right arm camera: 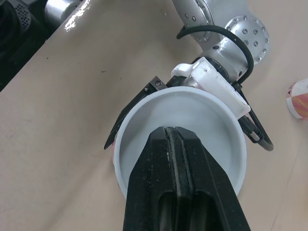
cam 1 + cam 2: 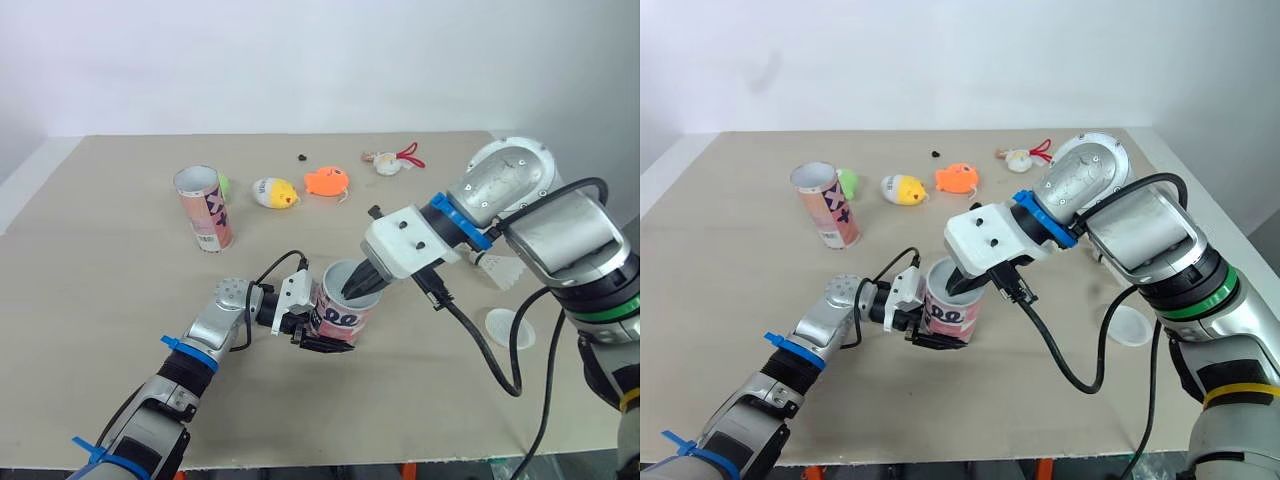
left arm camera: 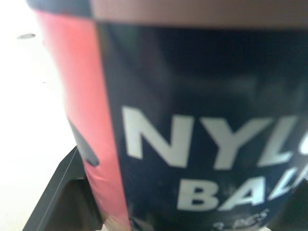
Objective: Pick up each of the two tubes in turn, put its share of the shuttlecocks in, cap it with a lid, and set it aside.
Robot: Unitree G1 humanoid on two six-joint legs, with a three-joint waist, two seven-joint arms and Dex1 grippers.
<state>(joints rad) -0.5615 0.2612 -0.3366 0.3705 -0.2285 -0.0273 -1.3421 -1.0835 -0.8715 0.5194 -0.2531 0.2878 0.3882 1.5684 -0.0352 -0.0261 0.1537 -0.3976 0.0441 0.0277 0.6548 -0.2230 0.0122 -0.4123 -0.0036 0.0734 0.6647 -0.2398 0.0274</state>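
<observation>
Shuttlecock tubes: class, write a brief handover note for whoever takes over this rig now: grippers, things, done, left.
Left gripper: shut on the near tube.
Right gripper: shut, pressing on that tube's lid.
Far tube stands open on the table's left; a shuttlecock and a lid lie on its right.
Done: first tube gripped.
Left: pressing the near tube's lid home and setting that tube aside; filling, capping and setting aside the far one.

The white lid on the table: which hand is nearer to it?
Right. The right hand presses on the capped shuttlecock tube left of the lid; the left hand grips that tube's farther side.
</observation>
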